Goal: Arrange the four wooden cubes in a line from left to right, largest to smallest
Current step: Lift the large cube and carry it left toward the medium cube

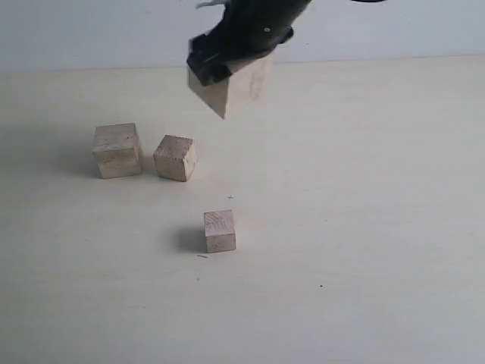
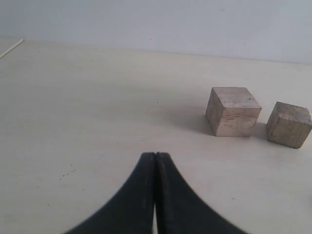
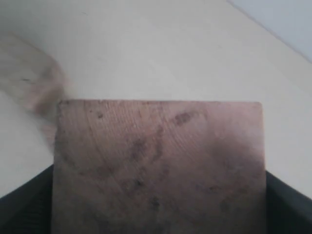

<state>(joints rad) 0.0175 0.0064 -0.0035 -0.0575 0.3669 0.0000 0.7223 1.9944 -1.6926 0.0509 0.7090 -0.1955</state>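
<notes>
Soft, fairly bright light covers the counter (image 1: 364, 227). The front cube (image 1: 220, 231) casts a faint shadow toward the counter's left edge. The lifted cube (image 1: 239, 87) is slightly smeared; in the right wrist view it fills the lower middle of the frame, dim, pinkish and out of focus, and a blurred pale shape (image 3: 34, 83) behind may be another cube.

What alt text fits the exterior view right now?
The right hand holds a large wooden cube tilted above the table. Two smaller cubes sit side by side at left; the smallest cube sits alone nearer the camera.
</notes>
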